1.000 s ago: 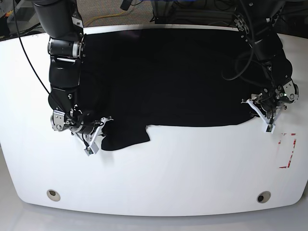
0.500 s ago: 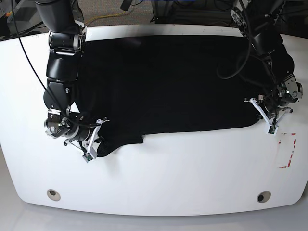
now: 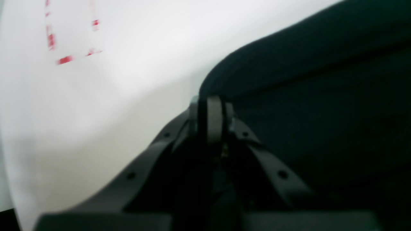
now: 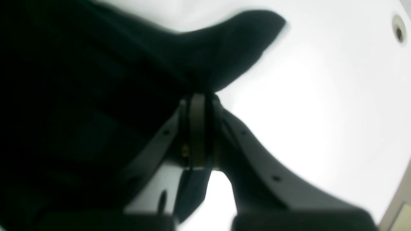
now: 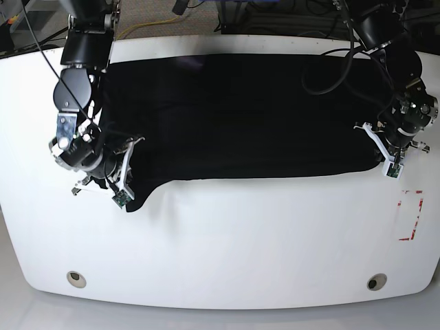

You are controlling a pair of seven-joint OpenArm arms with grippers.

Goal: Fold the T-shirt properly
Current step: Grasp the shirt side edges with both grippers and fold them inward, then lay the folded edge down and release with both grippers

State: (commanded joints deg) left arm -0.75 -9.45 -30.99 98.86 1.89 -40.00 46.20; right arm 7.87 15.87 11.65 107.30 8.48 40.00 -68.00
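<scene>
T-shirt (image 5: pixel 240 117) corners clamped, left pincer (image 5: pixel 386 152), right pincer (image 5: pixel 126 180)

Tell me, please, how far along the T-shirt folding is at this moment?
Done: the T-shirt lies spread as a wide black band across the table.

In hand: the left pincer and right pincer each pinch a near corner of the cloth.

Left: no tidy folded stack shows yet, so most folds probably remain.
</scene>
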